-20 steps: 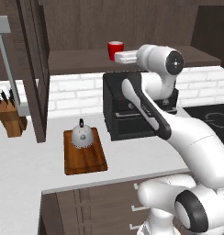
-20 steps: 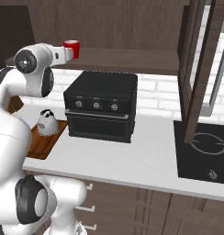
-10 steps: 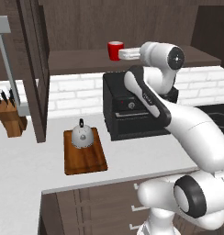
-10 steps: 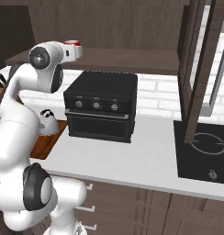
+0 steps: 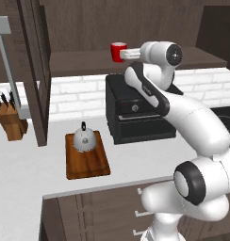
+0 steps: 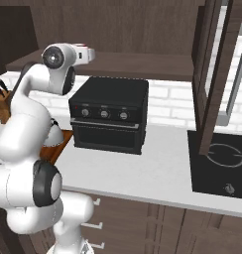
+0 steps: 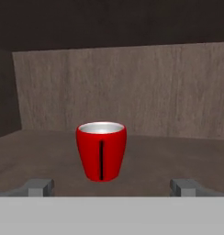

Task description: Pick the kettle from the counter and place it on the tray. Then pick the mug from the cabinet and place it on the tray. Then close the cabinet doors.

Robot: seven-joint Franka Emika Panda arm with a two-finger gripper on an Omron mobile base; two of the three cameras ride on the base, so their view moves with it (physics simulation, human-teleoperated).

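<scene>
— At the middle of the hand view, what do you see?

— You see the mug (image 7: 101,150). It is red and stands upright on the brown shelf of the cabinet (image 7: 178,156), with its thin handle facing you. Your gripper (image 7: 111,187) is spread wide, and its two fingertips (image 7: 39,186) sit low in the frame on either side of the mug, not touching it. Nothing is held.

— And where is the kettle?

— Look at the lower left of the left base view. You see the kettle (image 5: 83,139) sitting upright on the tray (image 5: 86,157), which lies on the counter (image 5: 22,167). To its right is the black oven (image 5: 135,113). At the far left stands a knife block (image 5: 11,122). The cabinet doors (image 5: 36,66) are open.
</scene>
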